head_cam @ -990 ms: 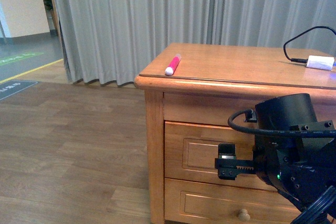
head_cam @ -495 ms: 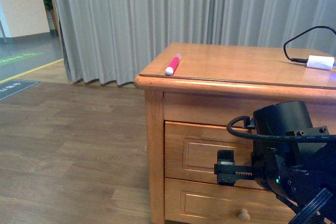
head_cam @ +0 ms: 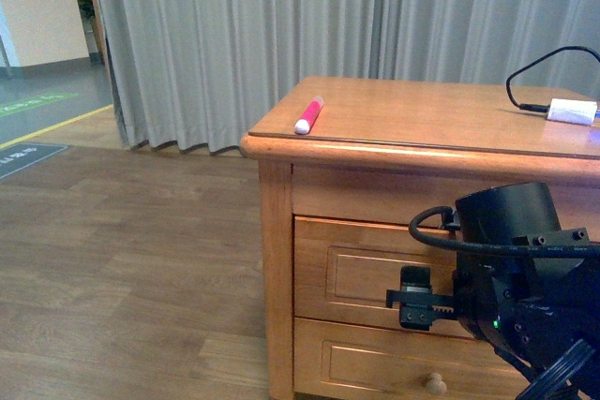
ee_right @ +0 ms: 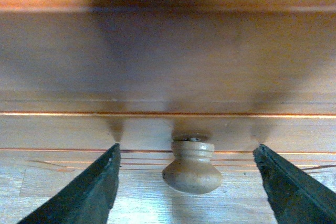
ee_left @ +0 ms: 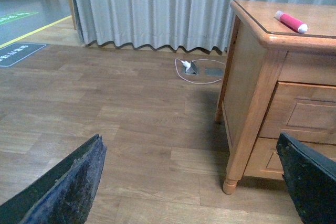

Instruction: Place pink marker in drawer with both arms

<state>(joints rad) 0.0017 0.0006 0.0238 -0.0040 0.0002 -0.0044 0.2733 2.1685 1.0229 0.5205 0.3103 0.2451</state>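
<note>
While the right claw (ee_right: 186, 149) hangs released, the round wooden knob (ee_right: 191, 169) sits centred between its black tapered fingers (ee_right: 89, 192), touching neither. The step in hand looks to be opening the drawer (ee_right: 168, 77). The claw should ease forward past the knob's bulge, close on the narrower neck, then pull straight out. The wood is honey-coloured, smooth and glossy. The pink marker (head_cam: 308, 115), a slim cylinder, lies well above that claw on the tabletop (head_cam: 422, 119). The left claw (ee_left: 189, 139) is spread wide too.
</note>
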